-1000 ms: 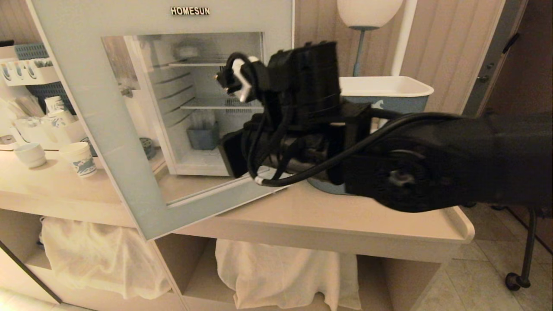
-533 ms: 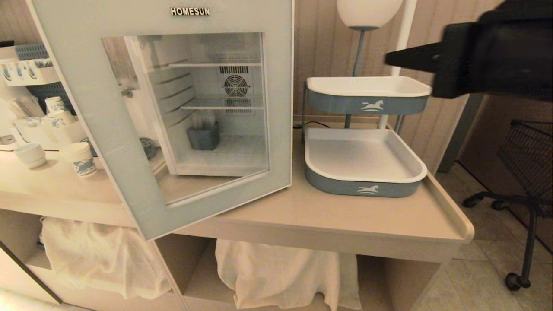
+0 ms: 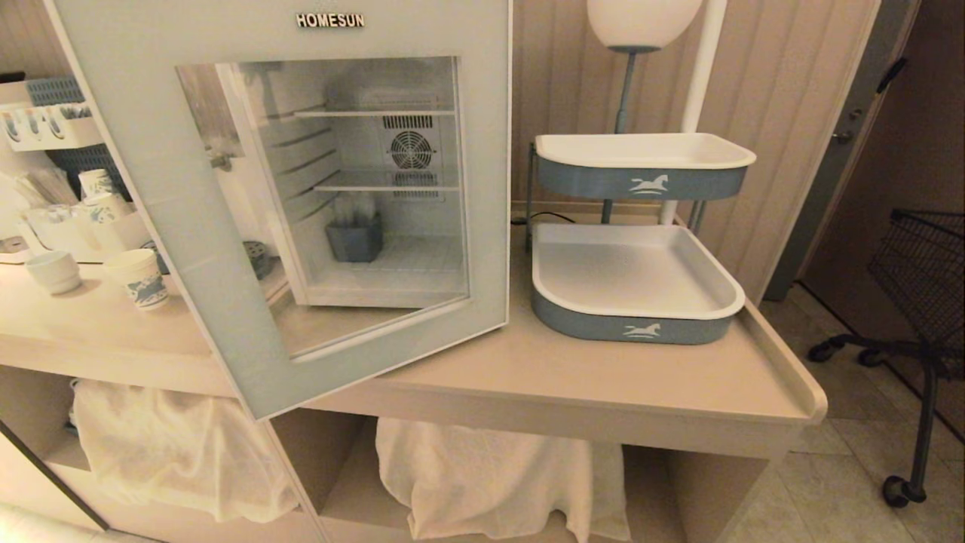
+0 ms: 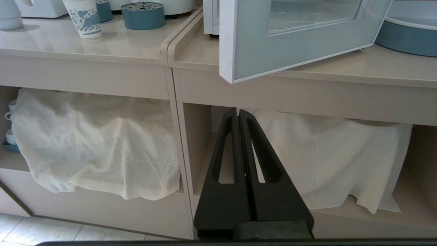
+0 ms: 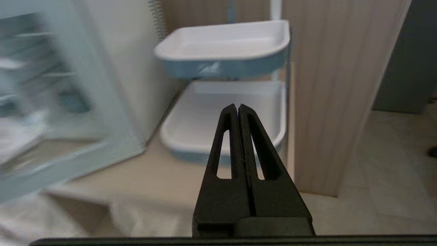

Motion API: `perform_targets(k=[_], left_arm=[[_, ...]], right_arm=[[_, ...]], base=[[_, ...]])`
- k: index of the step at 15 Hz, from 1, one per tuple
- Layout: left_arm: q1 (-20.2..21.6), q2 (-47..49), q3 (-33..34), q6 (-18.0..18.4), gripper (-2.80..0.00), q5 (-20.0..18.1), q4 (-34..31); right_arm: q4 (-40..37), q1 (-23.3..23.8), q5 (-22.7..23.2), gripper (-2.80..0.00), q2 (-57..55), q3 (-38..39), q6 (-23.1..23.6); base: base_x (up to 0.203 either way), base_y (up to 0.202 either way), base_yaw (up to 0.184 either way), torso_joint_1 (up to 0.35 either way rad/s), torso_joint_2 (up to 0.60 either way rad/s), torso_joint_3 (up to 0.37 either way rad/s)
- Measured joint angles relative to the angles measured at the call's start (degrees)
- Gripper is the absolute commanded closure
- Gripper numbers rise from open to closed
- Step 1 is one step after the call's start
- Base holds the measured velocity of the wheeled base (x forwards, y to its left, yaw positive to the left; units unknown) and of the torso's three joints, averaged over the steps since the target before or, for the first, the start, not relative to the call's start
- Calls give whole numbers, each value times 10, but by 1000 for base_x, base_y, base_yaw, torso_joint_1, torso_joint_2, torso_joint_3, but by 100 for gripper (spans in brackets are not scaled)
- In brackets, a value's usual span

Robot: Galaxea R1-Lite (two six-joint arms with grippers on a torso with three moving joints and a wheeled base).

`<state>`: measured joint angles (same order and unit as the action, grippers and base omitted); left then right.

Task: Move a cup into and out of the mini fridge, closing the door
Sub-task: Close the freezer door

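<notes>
**The fridge door hangs open and both end effectors are empty.**

Head view: the white boxy mini fridge point(image 3: 392, 188) with wire shelves sits on the beige desk point(image 3: 603, 377). Its white-framed glass door point(image 3: 226, 249) swings out toward 7 o'clock. No arm shows here. A short blue-patterned paper cup point(image 3: 139, 277) stands at 9 o'clock. The door sticks out past the desk edge, so I think an arm could bump it.
Left wrist view: the black left end effector point(image 4: 238, 114) has its fingers pressed together, holds nothing, and hangs below the door's corner.
Right wrist view: the black right end effector point(image 5: 238, 110) is pressed together too, empty, pointing at the white-and-blue two-tier tray point(image 5: 225, 58).
</notes>
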<state>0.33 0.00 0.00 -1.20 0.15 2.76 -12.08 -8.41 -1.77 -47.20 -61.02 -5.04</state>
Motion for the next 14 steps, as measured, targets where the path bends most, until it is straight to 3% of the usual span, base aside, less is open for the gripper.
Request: perform_targets(k=[4,8,11,14], left_arm=[[0,0,0,0,0,0,0],[0,0,0,0,0,0,0],[0,0,0,0,0,0,0],[0,0,0,0,0,0,0]], right_arm=[[-87,53,56,0,215,112,-29],[-185,81,59,0,390,181,-34],[-120,86,18,0,450,313,-14],[36,87,-1,0,468,508,43]], base=[[0,0,0,0,0,0],[0,0,0,0,0,0],[0,0,0,0,0,0],[0,0,0,0,0,0]])
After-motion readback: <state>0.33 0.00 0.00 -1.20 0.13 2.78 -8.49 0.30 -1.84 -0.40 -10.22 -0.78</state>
